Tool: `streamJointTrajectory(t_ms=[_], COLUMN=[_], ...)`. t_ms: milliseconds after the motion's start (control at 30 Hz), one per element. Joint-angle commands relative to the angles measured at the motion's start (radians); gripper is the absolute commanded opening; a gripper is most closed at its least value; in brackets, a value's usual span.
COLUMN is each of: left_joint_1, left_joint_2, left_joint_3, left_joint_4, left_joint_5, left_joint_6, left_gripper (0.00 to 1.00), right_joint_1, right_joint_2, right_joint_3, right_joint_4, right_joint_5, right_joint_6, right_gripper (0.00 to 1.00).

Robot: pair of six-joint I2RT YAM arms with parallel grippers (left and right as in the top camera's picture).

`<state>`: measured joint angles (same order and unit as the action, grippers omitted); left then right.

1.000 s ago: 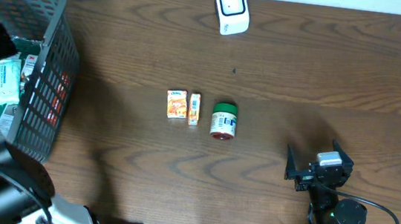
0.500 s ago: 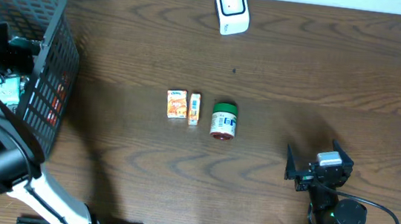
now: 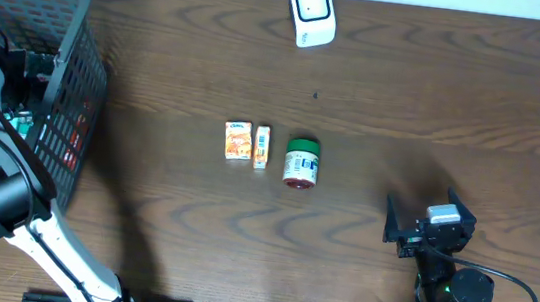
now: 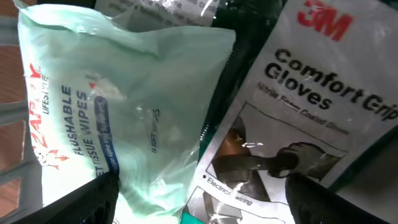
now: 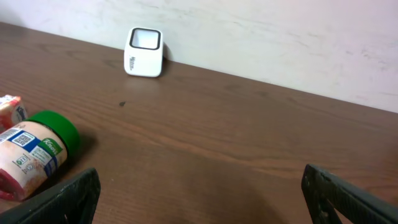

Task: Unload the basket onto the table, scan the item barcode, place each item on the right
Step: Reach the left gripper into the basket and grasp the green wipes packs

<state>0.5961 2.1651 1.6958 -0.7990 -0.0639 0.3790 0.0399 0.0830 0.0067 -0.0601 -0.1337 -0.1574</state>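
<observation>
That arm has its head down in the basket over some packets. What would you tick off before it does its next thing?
1. Left jaws open, nothing gripped: ok.
2. One packet alone between them: not ok; wipes pack and gloves pack both lie there.
3. Barcode showing on either: not ok, none visible.
4. Scanner unblocked on the table: ok.
5. Right jaws open, apart from the jar: ok.

Glossy plastic wipes pack, wooden table
</observation>
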Motion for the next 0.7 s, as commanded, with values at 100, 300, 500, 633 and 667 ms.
streamJointTrajectory(t_ms=[100, 300, 500, 633, 667], left_joint_1=[0.011, 0.011, 0.014, 0.014, 0.013], left_joint_2=[0.024, -0.084, -0.106, -0.106, -0.106], left_joint_3=[-0.008, -0.005, -0.005, -0.042, -0.053], left_joint_4=[-0.008, -0.025, -0.054, -0.061, -0.054], left_joint_5=[0.063, 0.154, 0.129, 0.107, 0.09], left_joint_6=[0.002, 0.004, 0.01, 0.077, 0.077], left_gripper=[0.86, 0.87, 0.86, 0.87, 0.87], right_joint_1=[0.0, 0.0, 0.0, 0.0, 0.0], right_joint_2=[-0.004, -0.004, -0.004, -0.004, -0.004], right_joint_3=[-0.001, -0.001, -0.001, -0.001, -0.001], right_joint_4=[-0.004, -0.004, -0.004, -0.004, -0.004], right_joint_5=[0.005, 0.005, 0.005, 0.005, 0.005], right_joint_6=[0.014, 0.014, 0.014, 0.014, 0.014], right_gripper=[0.99, 0.99, 0.99, 0.99, 0.99])
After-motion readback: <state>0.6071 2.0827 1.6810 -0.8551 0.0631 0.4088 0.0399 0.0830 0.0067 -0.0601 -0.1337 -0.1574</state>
